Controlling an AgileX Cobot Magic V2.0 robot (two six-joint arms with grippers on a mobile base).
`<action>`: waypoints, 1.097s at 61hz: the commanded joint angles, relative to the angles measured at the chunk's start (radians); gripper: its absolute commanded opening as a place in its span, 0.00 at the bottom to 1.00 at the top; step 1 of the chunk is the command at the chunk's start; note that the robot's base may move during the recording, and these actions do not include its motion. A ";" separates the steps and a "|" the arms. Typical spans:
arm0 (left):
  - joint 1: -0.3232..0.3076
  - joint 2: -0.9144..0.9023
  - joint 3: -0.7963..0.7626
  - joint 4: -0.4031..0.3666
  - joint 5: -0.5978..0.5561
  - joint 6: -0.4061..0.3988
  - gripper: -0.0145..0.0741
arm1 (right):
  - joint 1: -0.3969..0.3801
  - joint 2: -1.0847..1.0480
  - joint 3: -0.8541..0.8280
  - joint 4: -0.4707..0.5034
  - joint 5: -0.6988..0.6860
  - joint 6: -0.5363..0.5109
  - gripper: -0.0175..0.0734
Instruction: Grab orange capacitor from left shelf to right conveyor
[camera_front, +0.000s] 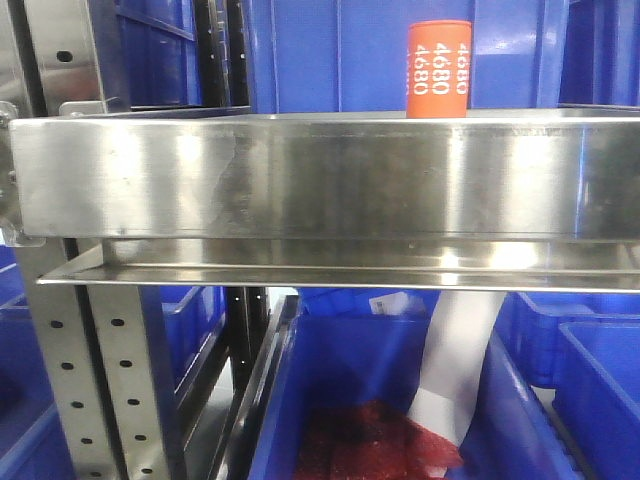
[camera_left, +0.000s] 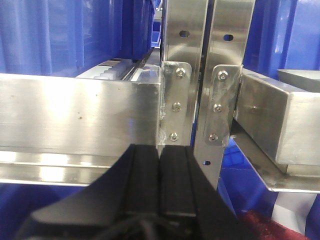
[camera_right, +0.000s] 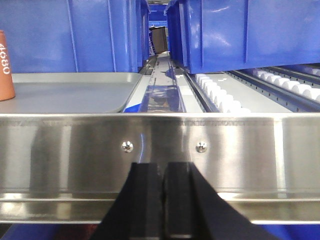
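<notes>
One orange capacitor (camera_front: 438, 68) upright on the left shelf (camera_front: 320, 180)

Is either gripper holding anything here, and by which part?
Nothing is held. The left gripper and right gripper are both shut and empty; the orange cylindrical capacitor stands untouched on the shiny steel shelf.

One orange capacitor (camera_front: 438, 68) (upright), two pincers (camera_left: 160, 150) (camera_right: 163, 167)

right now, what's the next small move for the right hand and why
Probably raise the right hand above the front lip of the left shelf: it sits shut below the lip's top, and the orange capacitor stands behind, to its left.
</notes>
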 joint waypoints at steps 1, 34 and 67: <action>0.002 -0.013 -0.003 -0.002 -0.090 -0.002 0.02 | -0.006 -0.014 -0.005 0.001 -0.089 -0.007 0.25; 0.002 -0.013 -0.003 -0.002 -0.090 -0.002 0.02 | -0.006 -0.014 -0.005 0.001 -0.089 -0.007 0.25; 0.002 -0.013 -0.003 -0.002 -0.090 -0.002 0.02 | -0.006 -0.013 -0.060 0.001 -0.203 -0.007 0.25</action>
